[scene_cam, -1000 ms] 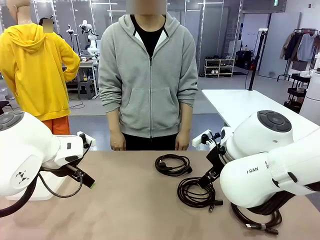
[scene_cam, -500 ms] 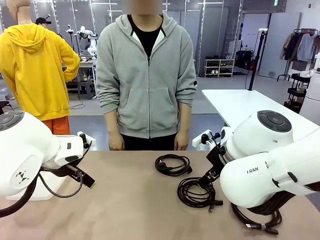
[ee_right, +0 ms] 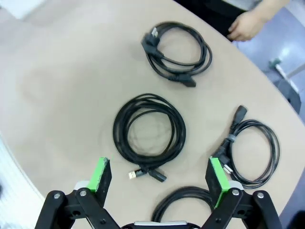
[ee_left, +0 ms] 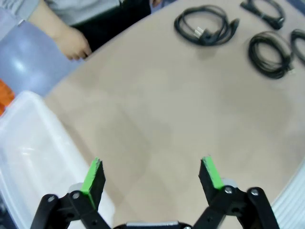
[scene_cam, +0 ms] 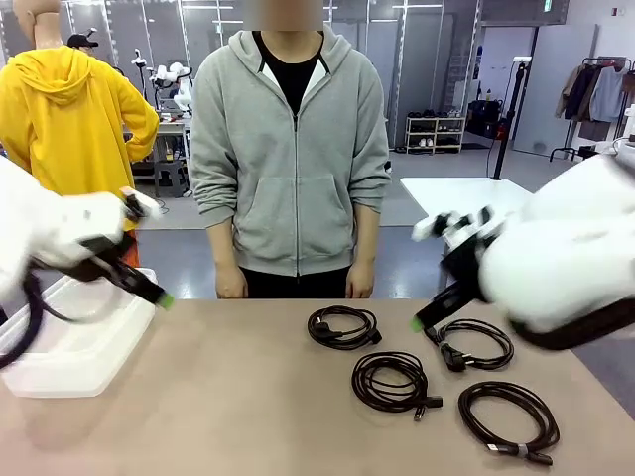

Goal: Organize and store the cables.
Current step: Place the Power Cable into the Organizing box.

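**Front view:** Both arms have risen from the table within the last half second, and the motion blurs them. Before, they sat low and hid much of the surface. Now the table [scene_cam: 248,407] is open to see, and a white bin [scene_cam: 40,382] shows at its left edge. The left gripper [scene_cam: 159,297] hangs over the bin's far side. The right gripper [scene_cam: 421,321] is well above the table. Four cables lie on the right half: the far cable [scene_cam: 343,327] in front of the person [scene_cam: 293,149], the middle cable [scene_cam: 394,381], the right cable and the near cable [scene_cam: 508,416]. The far and middle cables lie where they lay before.

**Left wrist view:** The jaws are spread wide with nothing between them. Bare table is below, the bin is at the left, and the cables are well apart at the top right.

**Right wrist view:** The jaws are spread wide and empty. The middle cable lies on the table between the lines of the two fingers.

I judge that the storing has not yet begun, because I can see no cable in the bin. The right arm seems best placed to take the middle cable first.
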Controlling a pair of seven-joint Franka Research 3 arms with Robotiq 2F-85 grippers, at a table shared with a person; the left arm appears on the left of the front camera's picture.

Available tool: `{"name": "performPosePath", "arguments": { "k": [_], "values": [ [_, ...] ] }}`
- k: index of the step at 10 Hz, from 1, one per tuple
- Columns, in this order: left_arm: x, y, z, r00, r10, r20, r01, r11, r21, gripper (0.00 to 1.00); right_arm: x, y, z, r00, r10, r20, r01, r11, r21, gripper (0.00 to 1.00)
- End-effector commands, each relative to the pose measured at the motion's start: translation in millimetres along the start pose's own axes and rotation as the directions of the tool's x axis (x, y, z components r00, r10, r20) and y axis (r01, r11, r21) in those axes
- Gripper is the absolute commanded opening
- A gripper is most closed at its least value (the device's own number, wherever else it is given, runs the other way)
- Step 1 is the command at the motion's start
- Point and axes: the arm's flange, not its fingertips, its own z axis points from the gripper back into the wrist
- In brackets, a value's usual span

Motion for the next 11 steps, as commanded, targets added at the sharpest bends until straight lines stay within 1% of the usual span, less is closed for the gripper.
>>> {"name": "performPosePath", "arguments": {
  "k": [1,2,3,4,5,6,7,8,9,10,11],
  "values": [
    [-17,64,76,1.0,0.006,0.008,-0.005,0.991,-0.133,1.0,-23,-55,65,0.999,0.026,0.041,-0.031,0.991,0.133,1.0],
    [-37,86,117,0.999,0.029,0.044,-0.022,0.986,-0.165,1.0,-47,-69,89,0.998,0.02,0.058,-0.031,0.982,0.188,1.0],
    [-60,101,140,0.997,0.046,0.059,-0.035,0.985,-0.167,1.0,-72,-82,106,0.997,0.014,0.075,-0.03,0.976,0.216,1.0],
    [-86,113,159,0.993,0.075,0.087,-0.059,0.983,-0.174,1.0,-98,-93,123,0.992,-0.02,0.128,-0.013,0.968,0.252,1.0],
    [-107,120,172,0.984,0.104,0.147,-0.079,0.983,-0.168,1.0,-124,-103,138,0.983,-0.073,0.17,0.026,0.965,0.263,1.0],
    [-130,123,187,0.965,0.133,0.225,-0.093,0.979,-0.183,1.0,-151,-109,152,0.969,-0.142,0.202,0.084,0.959,0.27,1.0],
    [-148,124,199,0.949,0.159,0.271,-0.113,0.978,-0.178,1.0,-164,-115,156,0.959,-0.172,0.224,0.112,0.96,0.256,1.0],
    [-162,124,207,0.942,0.178,0.285,-0.131,0.976,-0.174,1.0,-180,-115,164,0.946,-0.204,0.251,0.141,0.959,0.246,1.0],
    [-170,124,208,0.945,0.186,0.268,-0.143,0.975,-0.17,1.0,-187,-114,168,0.94,-0.213,0.266,0.149,0.959,0.243,1.0],
    [-169,127,204,0.936,0.213,0.281,-0.169,0.97,-0.173,1.0,-187,-113,167,0.937,-0.226,0.265,0.162,0.957,0.241,1.0],
    [-161,132,191,0.928,0.257,0.271,-0.214,0.961,-0.178,1.0,-180,-111,156,0.939,-0.233,0.254,0.169,0.953,0.252,1.0]
  ]
}}
